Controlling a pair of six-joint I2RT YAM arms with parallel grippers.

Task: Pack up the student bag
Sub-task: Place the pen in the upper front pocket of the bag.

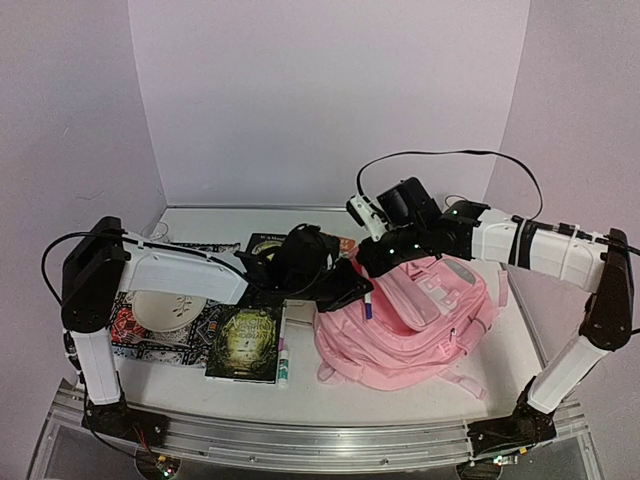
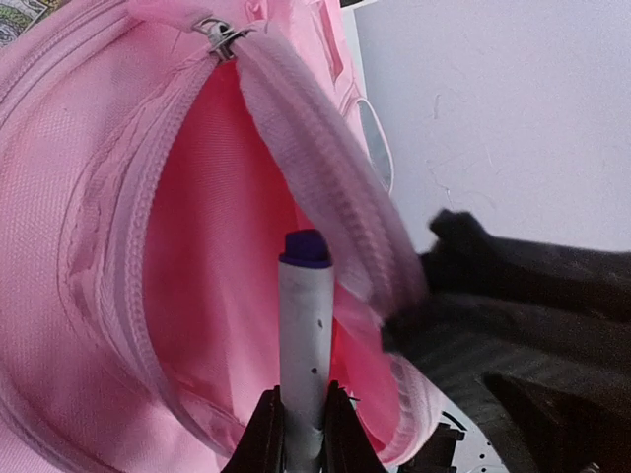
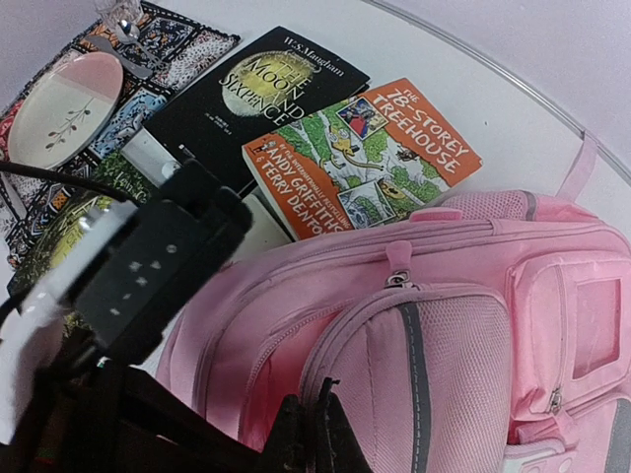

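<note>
Clamped in the jaws of the left gripper (image 2: 301,434), the marker (image 2: 304,335) should be slid straight into the pocket (image 2: 217,296) of the student bag (image 1: 430,320), pinched open by the right gripper (image 3: 308,434) jaws.

Soft, even light from overhead fills the top view. The student bag (image 1: 410,320) shows bright pink without glare, and only faint shadows lie on the white table (image 1: 400,400) just beside it. The aluminium rail (image 1: 300,435) in front of the bag bows from lens distortion.

In the left wrist view, the bag's open pocket is shaded a deeper pink. The marker (image 2: 304,335) in front of it is slightly soft, and the dark gripper right of the bag is smeared.

In the right wrist view, the Treehouse book (image 3: 365,158) behind the bag reads sharply. The left arm (image 3: 148,266) beside the bag is out of focus.
</note>
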